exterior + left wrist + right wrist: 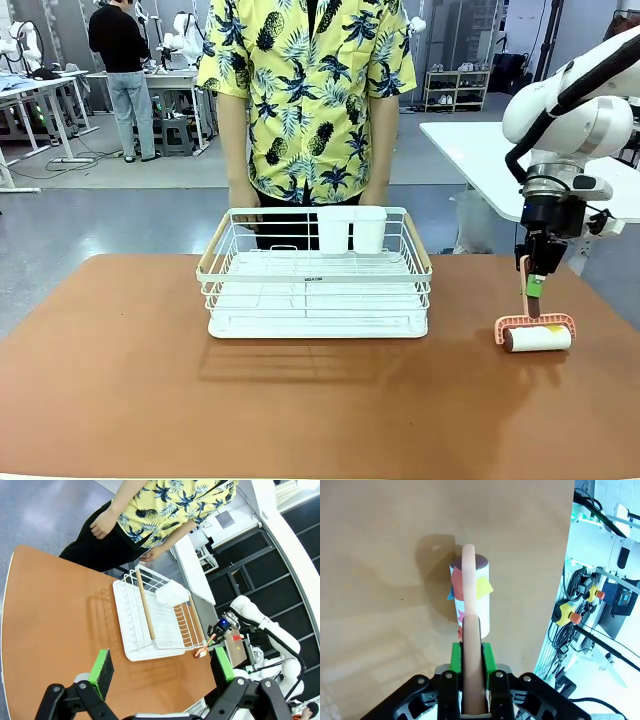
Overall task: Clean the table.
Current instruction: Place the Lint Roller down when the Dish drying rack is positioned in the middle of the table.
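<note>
- Front view: the right claw (pixel 536 285) is hanging over the right side of the desk (pixel 120 390), clamped on the pink handle of a lint roller (pixel 536 332). The roller's white drum is resting on the terracotta top, near the right edge. A white wire dish rack (pixel 315 275) is sitting mid-desk, toward the far side, with two white cups (pixel 352 229) in its back corner. A person in a yellow print shirt (pixel 305 90) is standing just behind the rack.
- Left wrist view: the left claw (pixel 162 672) is hovering high above the desk (pixel 50 615), jaws spread wide with nothing between the green pads (pixel 101 666). From this height the whole rack (pixel 155 617) and its wooden side rail are showing, and the right arm is working the roller (pixel 202 652) at the desk's far corner. The person's hand (pixel 102 525) is hanging at the side, away from the rack.
- Right wrist view: the right claw (pixel 470 672) is gripping the roller handle (pixel 470 630) between its green pads. This is the close look the other views lack: coloured paper scraps are sticking to the drum (pixel 481 595).
- Handling judgement: the desk is rigid, smooth and matte, a fixed surface to be wiped over, not lifted. The roller looks light and stiff; the handle is the sensible hold, leaving the sticky drum free to turn. The rack appears light and would likely need moving to reach the surface under it.
</note>
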Action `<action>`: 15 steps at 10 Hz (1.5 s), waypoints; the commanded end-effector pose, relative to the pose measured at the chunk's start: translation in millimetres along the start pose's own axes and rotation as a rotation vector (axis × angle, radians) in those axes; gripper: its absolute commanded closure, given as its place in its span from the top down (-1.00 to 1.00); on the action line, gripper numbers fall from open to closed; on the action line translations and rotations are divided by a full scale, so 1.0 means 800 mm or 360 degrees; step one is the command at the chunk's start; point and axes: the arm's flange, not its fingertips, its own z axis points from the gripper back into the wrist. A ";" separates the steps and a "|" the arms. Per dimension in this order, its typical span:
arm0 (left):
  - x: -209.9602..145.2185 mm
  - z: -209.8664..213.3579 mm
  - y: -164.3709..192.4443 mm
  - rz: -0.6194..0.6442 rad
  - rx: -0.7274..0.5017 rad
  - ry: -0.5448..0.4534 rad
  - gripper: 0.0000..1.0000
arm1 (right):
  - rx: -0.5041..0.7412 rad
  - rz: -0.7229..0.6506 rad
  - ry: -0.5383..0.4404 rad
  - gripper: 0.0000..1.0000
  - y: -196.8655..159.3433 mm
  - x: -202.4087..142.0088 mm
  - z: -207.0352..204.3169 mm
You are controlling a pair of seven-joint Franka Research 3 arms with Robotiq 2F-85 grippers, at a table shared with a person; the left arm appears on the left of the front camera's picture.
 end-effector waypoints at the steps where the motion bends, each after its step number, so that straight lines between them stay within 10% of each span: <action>1: 0.001 0.002 0.000 -0.0001 -0.0011 -0.0010 1.00 | 0.0034 -0.0078 -0.0004 -0.58 0.019 -0.006 -0.009; 5: 0.001 0.002 0.000 -0.0001 -0.0011 -0.0010 1.00 | 0.0038 -0.0088 -0.0004 -0.58 0.021 -0.005 -0.009; 8: 0.001 0.002 0.000 -0.0001 -0.0011 -0.0010 1.00 | 0.0038 -0.0086 0.0003 1.00 0.021 -0.005 -0.009; 15: 0.001 0.002 0.000 -0.0001 -0.0011 -0.0010 1.00 | 0.0283 -0.0052 0.0009 1.00 -0.002 -0.015 0.026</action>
